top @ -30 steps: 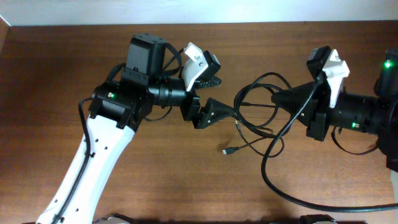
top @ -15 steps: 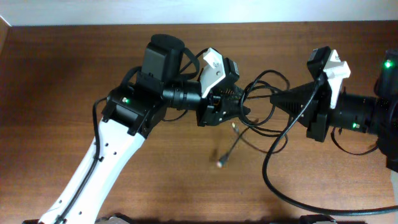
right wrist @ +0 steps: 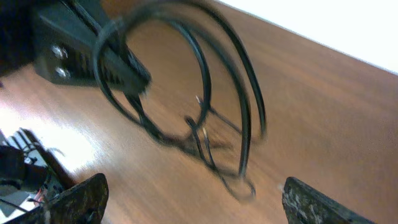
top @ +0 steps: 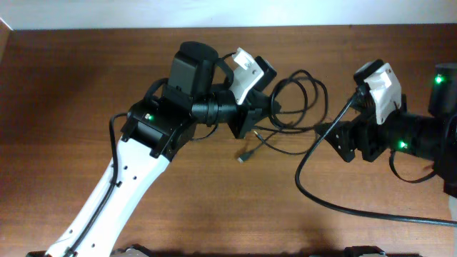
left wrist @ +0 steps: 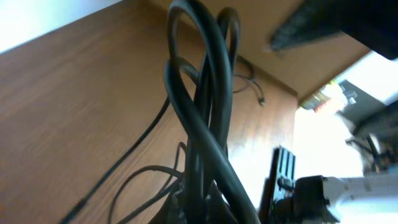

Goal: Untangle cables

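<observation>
A brown wooden table (top: 71, 86) fills the overhead view, with two robot arms reaching in from either side. The left arm, white and black, slants up from the bottom edge. Its left gripper (top: 265, 113) appears clamped on a tangle of looped black cables (top: 296, 100), held up near the middle of the table. In the left wrist view, those strands (left wrist: 208, 124) rise straight out from between the jaws, though the fingers themselves are barely visible.

The right gripper (top: 330, 137) sits just beside the tangle. Its fingertips (right wrist: 81, 198) are spread wide with nothing between them.

A thick black cable (top: 307, 189) trails from the right gripper's camera, curves across the table, and leaves at the right edge. A thin black lead ending in a small plug (top: 245, 156) hangs below the left gripper.

The untangling looks barely begun. The loops (right wrist: 242, 118) still overlap and cross one another, so no cable is free yet. The right gripper likely needs to take one strand and draw it out.

The tabletop is smooth, with visible grain and glare in the right wrist view. A white wall (top: 228, 13) runs along its far edge. Beyond the table the surroundings are blurred.
</observation>
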